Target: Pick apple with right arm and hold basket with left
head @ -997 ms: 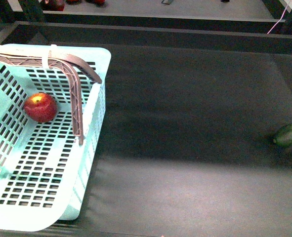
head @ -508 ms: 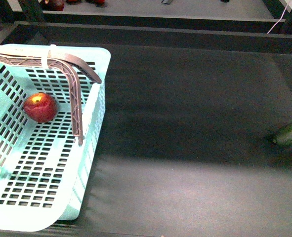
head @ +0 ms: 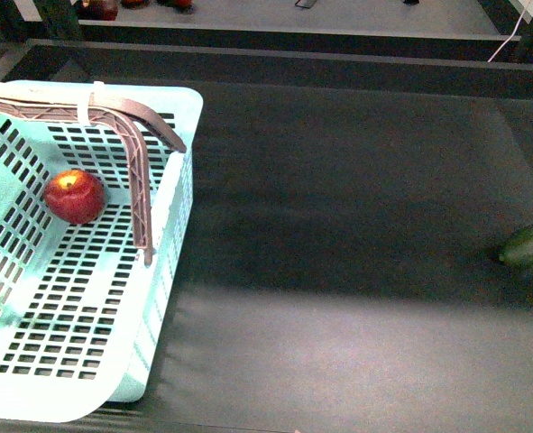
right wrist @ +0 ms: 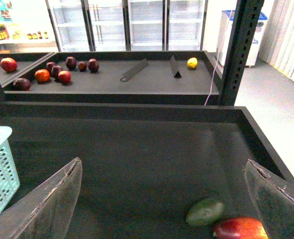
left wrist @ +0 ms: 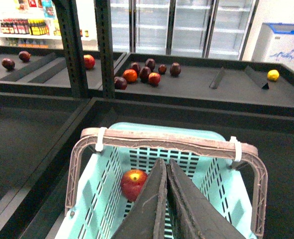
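While the apple (left wrist: 134, 183) sits in the basket (left wrist: 211, 174), the left tool (left wrist: 165, 172) hangs closed above.

dark felt-covered table (head: 356, 225) with raised black rim. dark green oval fruit (head: 528, 244) near table's right edge; in right wrist view same green fruit (right wrist: 205, 211) lies just beside red-yellow fruit (right wrist: 240, 229), whether touching unclear. beyond, second dark shelf (right wrist: 151, 79) holds cluster of dark red and orange fruit (right wrist: 57, 72), lone yellow fruit (right wrist: 192, 62), two dark divider strips (right wrist: 135, 70). black perforated upright post (right wrist: 235, 50). glass-door fridges (left wrist: 186, 25) along back wall. white chest freezer (left wrist: 281, 42) at one side.
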### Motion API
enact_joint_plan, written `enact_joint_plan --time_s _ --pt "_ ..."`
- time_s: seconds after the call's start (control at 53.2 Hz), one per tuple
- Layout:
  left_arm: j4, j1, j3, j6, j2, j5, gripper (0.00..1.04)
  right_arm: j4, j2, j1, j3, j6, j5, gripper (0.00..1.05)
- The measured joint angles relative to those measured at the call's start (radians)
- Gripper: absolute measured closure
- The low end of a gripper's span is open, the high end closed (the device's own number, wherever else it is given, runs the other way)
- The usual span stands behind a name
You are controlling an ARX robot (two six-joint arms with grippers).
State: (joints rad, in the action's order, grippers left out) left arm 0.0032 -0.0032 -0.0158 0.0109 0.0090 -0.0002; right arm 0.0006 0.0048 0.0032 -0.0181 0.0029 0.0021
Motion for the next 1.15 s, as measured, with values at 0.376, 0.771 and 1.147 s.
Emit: enact_joint_plan --time_s 0.376,0.771,1.147 --pt "-0.002 0.000 0.000 0.000 -0.003 0.000 1.02 0.000 0.000 0.000 0.000 0.000 0.000 0.09" --pt "-0.002 0.000 0.000 0.000 -0.003 0.000 0.35 0.000 0.000 0.000 0.000 0.000 0.000 0.09" --pt "-0.002 0.000 0.000 -0.002 -0.003 0.000 0.07 0.000 0.000 0.000 0.000 0.000 0.000 0.09"
